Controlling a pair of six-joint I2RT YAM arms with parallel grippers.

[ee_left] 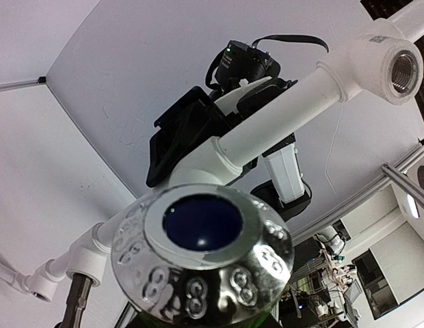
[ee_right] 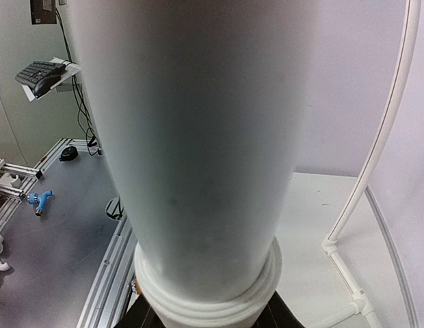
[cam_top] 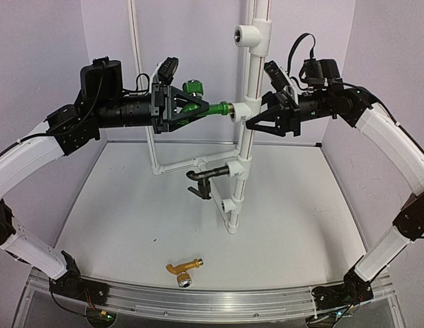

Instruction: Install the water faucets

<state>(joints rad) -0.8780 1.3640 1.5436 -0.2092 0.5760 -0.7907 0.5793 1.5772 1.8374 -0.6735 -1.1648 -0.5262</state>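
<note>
My left gripper (cam_top: 198, 106) is shut on the green faucet (cam_top: 210, 107) and holds it level. Its threaded end sits at the middle tee (cam_top: 239, 111) of the upright white pipe (cam_top: 247, 147). In the left wrist view the faucet's silver-capped knob (ee_left: 202, 256) fills the foreground. My right gripper (cam_top: 252, 124) is shut on the white pipe from the right, at the same tee. In the right wrist view the pipe (ee_right: 198, 137) fills the frame. The black faucet (cam_top: 205, 180) is in the lower tee. The golden-orange faucet (cam_top: 183, 270) lies on the table near the front.
An open tee (cam_top: 249, 34) tops the pipe and also shows in the left wrist view (ee_left: 396, 65). Thin white frame tubes (cam_top: 188, 165) run behind and left of the pipe. An aluminium rail (cam_top: 198, 298) edges the table front. White walls enclose the sides.
</note>
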